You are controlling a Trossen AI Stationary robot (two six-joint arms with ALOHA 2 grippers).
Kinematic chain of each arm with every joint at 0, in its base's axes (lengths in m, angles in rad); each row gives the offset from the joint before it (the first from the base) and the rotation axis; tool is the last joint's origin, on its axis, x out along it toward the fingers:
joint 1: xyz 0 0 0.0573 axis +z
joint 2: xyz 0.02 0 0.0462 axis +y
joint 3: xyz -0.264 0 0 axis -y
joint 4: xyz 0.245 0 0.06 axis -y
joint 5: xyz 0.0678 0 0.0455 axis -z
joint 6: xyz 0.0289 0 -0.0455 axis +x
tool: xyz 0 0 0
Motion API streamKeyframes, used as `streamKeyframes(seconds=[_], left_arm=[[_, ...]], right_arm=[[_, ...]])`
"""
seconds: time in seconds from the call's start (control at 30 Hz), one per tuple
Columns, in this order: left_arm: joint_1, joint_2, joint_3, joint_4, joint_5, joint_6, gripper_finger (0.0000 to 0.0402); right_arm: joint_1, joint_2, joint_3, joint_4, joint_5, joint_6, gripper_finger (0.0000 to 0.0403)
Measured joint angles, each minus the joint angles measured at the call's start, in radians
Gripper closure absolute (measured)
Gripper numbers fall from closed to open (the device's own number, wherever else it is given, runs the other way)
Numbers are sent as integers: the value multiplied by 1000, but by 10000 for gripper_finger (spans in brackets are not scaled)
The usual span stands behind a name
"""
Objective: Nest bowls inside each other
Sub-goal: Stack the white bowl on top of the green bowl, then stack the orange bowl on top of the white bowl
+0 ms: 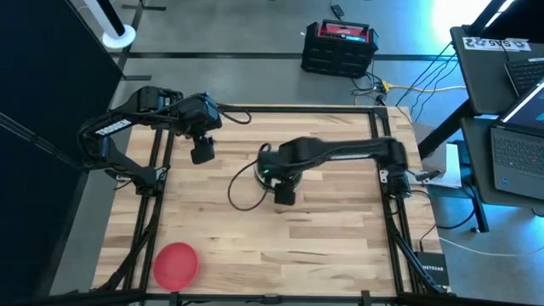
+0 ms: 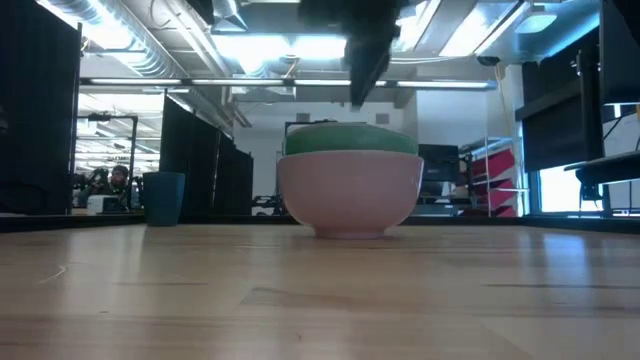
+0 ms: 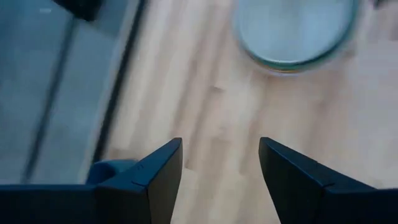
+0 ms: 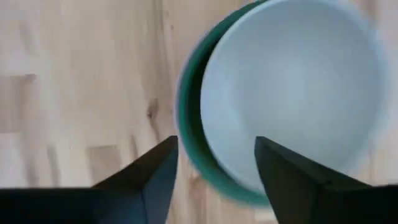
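A stack of bowls stands at the table's middle. In the low view an off-white bowl (image 2: 350, 195) rests on the wood with a green bowl (image 2: 350, 138) nested in it. The right wrist view shows the pale inside of the green bowl (image 4: 186, 118). My right gripper (image 4: 216, 165) hangs open just above the stack's rim (image 2: 362, 85), touching nothing. A red-pink bowl (image 1: 175, 265) sits alone near the front left corner. My left gripper (image 3: 221, 165) is open over bare wood at the far left (image 1: 202, 153), with the stack (image 3: 292, 31) ahead of it.
A black cable (image 1: 242, 191) loops over the wood beside the stack. The table's black frame rails (image 1: 153, 212) run along both sides. A black crate (image 1: 338, 47) stands on the floor behind the table. Bare wood lies between the stack and the red-pink bowl.
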Motion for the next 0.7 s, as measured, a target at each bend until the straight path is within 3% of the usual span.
streamKeyframes(seconds=[0.43, 0.57, 0.7], left_arm=[[-787, -47, -410, 121, 179, -407, 235], [-905, -46, -574, 256, 179, -516, 236], [-915, -45, -689, 321, 202, -561, 236]], right_arm=[[61, -361, -111, 73, 245, 104, 180], [58, -381, -147, 102, 253, 114, 180], [58, -381, -153, 105, 252, 115, 180]])
